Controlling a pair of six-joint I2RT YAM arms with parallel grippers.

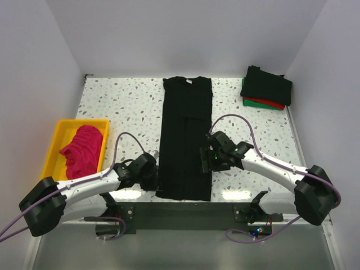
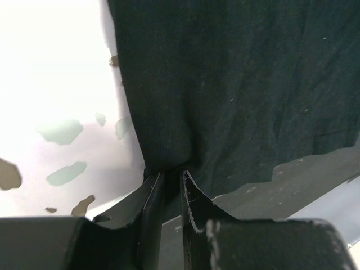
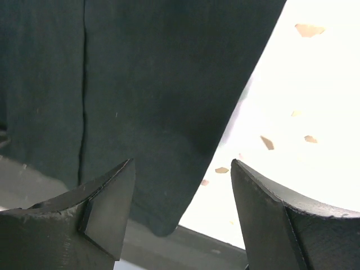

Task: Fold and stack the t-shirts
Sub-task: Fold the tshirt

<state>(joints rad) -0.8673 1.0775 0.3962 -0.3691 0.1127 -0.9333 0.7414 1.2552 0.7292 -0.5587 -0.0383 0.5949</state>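
A large black t-shirt (image 1: 185, 135) lies in a long narrow strip down the middle of the table, collar at the far end. My left gripper (image 1: 153, 175) is at its near left edge, slightly open at the black cloth (image 2: 236, 84); the fabric shows between the fingertips of that gripper (image 2: 171, 173). My right gripper (image 1: 205, 160) hovers open over the shirt's near right edge (image 3: 140, 84), its jaws (image 3: 183, 163) wide apart with nothing between them. A magenta-pink t-shirt (image 1: 83, 149) lies crumpled in the tray. Folded shirts are stacked at the back right, a black one (image 1: 267, 84) on green and red ones (image 1: 263, 103).
The yellow tray (image 1: 52, 152) stands at the left by the wall. White walls close in the speckled table (image 1: 129, 107) on three sides. A dark strip (image 1: 185, 216) runs along the table's near edge between the arm bases.
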